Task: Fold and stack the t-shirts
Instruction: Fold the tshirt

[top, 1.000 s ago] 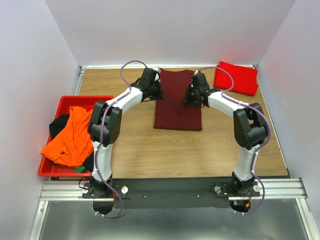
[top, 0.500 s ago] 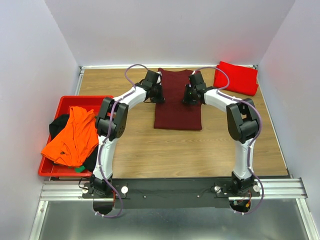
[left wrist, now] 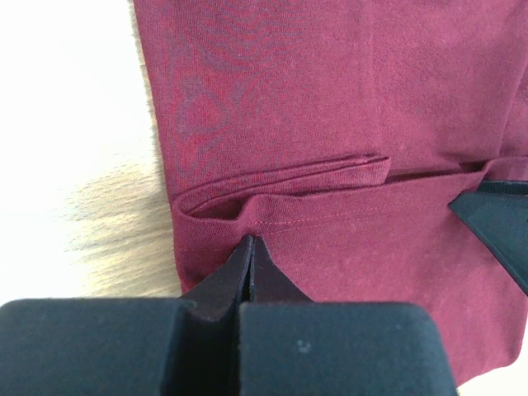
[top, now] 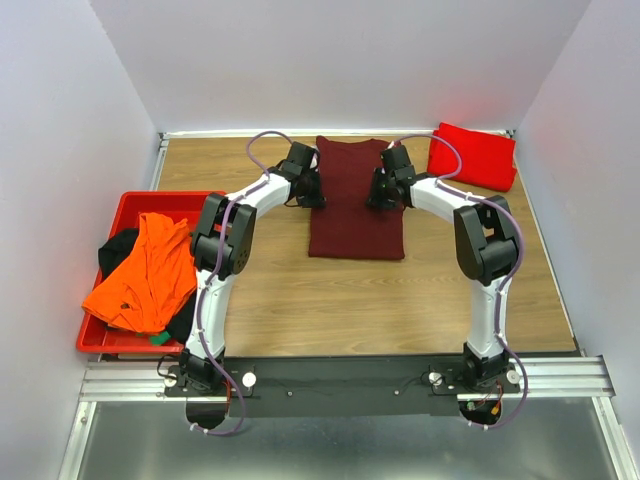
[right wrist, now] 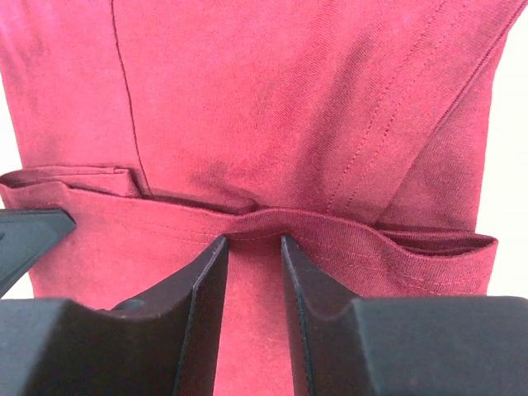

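The dark maroon t-shirt (top: 355, 215) lies flat at the back middle of the table, partly folded, with a hem fold across it (left wrist: 330, 177). My left gripper (top: 312, 192) is at the shirt's left edge. In the left wrist view it (left wrist: 250, 239) is shut, tips pinching the hem fold. My right gripper (top: 384, 194) is at the shirt's right side. In the right wrist view it (right wrist: 254, 239) is narrowly open, fingers resting on the cloth (right wrist: 272, 124) with the hem bulging at the tips. A bright red folded t-shirt (top: 472, 156) lies at the back right.
A red plastic tray (top: 128, 199) stands at the left edge, holding an orange t-shirt (top: 145, 275) and a black one (top: 117, 250). Grey walls close in the back and both sides. Bare wood table (top: 380, 300) lies between the shirt and the arm bases.
Both arms stretched out and lowered, bringing the grippers down onto the maroon shirt's two sides. The shirt's outline has not moved.
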You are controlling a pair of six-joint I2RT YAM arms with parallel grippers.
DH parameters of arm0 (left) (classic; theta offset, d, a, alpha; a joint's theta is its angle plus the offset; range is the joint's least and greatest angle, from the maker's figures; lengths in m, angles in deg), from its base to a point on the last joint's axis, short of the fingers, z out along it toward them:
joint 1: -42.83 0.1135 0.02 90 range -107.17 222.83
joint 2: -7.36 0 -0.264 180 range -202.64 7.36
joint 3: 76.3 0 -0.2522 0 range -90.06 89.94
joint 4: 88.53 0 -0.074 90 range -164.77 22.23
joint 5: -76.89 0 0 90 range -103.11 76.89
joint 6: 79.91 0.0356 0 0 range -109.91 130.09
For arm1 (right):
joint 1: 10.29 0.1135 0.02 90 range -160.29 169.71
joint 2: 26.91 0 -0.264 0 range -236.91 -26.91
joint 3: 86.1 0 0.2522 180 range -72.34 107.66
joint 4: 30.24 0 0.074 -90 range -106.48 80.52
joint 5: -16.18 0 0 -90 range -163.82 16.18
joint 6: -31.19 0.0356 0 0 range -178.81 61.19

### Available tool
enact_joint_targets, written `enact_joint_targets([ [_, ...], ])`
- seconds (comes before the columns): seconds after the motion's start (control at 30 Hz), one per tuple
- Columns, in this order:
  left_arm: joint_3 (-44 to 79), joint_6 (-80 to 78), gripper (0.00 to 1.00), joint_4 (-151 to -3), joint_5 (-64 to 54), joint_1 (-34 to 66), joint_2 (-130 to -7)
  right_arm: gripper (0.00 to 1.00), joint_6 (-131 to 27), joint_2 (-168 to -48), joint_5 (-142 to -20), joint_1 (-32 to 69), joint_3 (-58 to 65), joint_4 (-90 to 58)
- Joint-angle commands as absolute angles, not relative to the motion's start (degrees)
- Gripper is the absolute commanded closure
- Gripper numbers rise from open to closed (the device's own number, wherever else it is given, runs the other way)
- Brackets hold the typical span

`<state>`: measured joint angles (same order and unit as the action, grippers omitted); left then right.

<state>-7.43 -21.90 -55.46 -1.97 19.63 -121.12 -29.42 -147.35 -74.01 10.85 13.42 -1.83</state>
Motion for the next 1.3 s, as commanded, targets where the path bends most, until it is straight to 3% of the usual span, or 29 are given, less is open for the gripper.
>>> enact_joint_targets([
  [0.0, -6.8, -21.6, 1.00, -55.1, -3.2, 20.2, -120.9, 0.58, -30.0, -148.1, -75.1, 10.1, 14.1, 0.0],
  [0.27, -7.4, -21.5, 1.00, -54.8, -2.2, 20.2, -120.2, 0.55, -32.3, -145.7, -74.1, 10.1, 17.0, 1.5],
  [0.83, -6.0, -22.3, 1.00, -55.6, -1.1, 20.2, -119.8, 0.52, -35.7, -155.1, -64.0, 13.9, 19.7, 4.9],
  [1.27, 10.4, -26.6, 1.00, -62.5, -0.6, 20.2, -111.6, 0.52, -35.6, -152.3, -62.6, 17.7, 11.6, 6.1],
])
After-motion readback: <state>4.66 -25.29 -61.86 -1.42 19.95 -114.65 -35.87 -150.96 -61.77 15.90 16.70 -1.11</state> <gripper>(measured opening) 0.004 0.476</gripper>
